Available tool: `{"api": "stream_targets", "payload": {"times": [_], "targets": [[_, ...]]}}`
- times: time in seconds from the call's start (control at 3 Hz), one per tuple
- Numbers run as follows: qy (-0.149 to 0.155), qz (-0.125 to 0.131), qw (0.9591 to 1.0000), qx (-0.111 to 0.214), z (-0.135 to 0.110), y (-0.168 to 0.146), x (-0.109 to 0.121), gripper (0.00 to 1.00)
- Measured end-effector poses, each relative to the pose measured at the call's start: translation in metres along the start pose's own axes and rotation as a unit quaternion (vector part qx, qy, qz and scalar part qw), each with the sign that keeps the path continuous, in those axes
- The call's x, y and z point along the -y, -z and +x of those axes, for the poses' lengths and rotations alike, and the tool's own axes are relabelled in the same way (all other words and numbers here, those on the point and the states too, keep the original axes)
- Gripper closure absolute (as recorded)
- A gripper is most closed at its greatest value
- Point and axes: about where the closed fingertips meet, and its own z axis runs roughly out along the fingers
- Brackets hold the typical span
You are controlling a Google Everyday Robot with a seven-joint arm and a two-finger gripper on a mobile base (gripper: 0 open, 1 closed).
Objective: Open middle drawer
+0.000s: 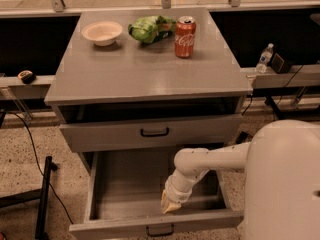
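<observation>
The middle drawer (pixel 125 186) stands far out from the cabinet (pixel 145 74), its plain grey floor showing. The gripper (pixel 169 207) hangs inside it, low over the floor toward the front wall (how wide it is set cannot be told). The drawer's black handle (pixel 160 230) lies at 6 o'clock from the gripper, just beyond the front panel. The upper drawer (pixel 110 134) is at 12 o'clock, slightly ajar.
</observation>
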Motion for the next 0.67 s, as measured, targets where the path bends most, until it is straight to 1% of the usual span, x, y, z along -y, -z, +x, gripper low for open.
{"api": "stream_targets", "payload": {"times": [0.33,0.67], "targets": [[0.005,-0.043,0.999,0.004,0.002,-0.001,-0.029,1.0],[-0.001,-0.08,0.9967,0.014,0.005,0.001,-0.066,1.0]]}}
